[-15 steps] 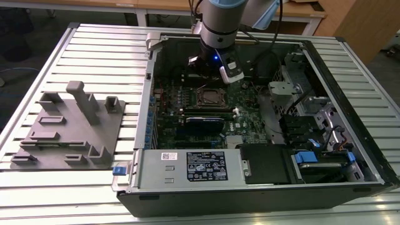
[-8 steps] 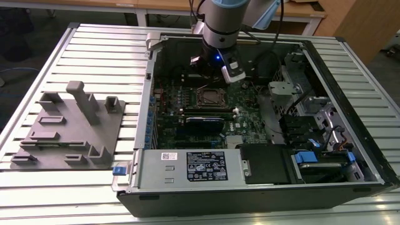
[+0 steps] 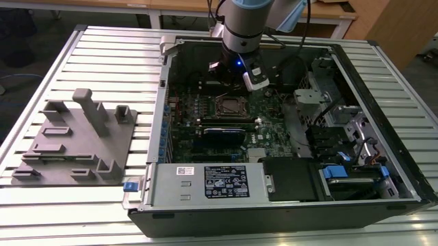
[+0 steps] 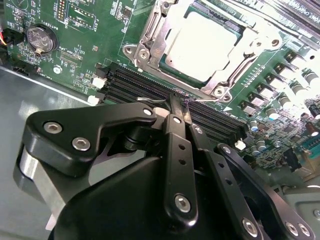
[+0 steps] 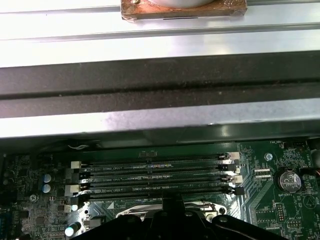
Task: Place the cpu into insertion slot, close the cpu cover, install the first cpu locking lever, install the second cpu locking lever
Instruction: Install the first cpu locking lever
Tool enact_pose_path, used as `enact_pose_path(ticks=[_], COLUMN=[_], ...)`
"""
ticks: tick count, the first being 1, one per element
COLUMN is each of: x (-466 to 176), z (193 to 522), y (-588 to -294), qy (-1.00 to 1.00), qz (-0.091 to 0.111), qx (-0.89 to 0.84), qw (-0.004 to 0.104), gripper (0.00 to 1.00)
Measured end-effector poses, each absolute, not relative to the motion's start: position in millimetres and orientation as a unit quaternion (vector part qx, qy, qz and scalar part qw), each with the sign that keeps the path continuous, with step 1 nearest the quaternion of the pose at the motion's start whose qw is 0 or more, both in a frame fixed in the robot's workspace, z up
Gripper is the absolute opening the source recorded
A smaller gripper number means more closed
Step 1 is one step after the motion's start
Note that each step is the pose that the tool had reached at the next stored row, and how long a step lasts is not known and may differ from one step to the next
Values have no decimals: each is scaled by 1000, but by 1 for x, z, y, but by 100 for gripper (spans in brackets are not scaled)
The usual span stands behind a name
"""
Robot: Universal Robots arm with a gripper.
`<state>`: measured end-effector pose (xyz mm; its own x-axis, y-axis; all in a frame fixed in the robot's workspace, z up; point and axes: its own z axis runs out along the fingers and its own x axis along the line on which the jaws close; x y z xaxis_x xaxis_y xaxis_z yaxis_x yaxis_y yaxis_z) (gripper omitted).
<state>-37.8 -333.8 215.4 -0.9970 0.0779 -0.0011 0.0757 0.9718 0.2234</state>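
The silver-topped cpu lies in the insertion slot on the green motherboard. The cpu cover lies flat around it, its window framing the chip. My gripper is shut, its black fingers pressed together beside the socket's edge, over the memory slots. A thin wire locking lever runs across right at the fingertips; I cannot tell whether it is touched. In the exterior view my gripper hangs just beyond the socket. Its tips also appear in the first wrist view.
Long black memory slots lie between the socket and the case's far wall. A coin battery sits on the board. The power supply fills the near side. A grey fixture stands on the table at the exterior view's left.
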Motion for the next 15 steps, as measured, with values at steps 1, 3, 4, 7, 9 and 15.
enact_pose_path(ticks=[1,3,4,7,9,15], x=[-38,-38,-38,-38,-38,-38], z=[215,215,215,215,215,214], y=[-334,-334,-334,-334,-334,-334], qy=[993,993,993,993,993,993], qz=[112,112,112,112,113,113], qx=[39,39,39,39,39,37], qw=[5,5,5,5,6,15], gripper=[10,10,10,10,10,10])
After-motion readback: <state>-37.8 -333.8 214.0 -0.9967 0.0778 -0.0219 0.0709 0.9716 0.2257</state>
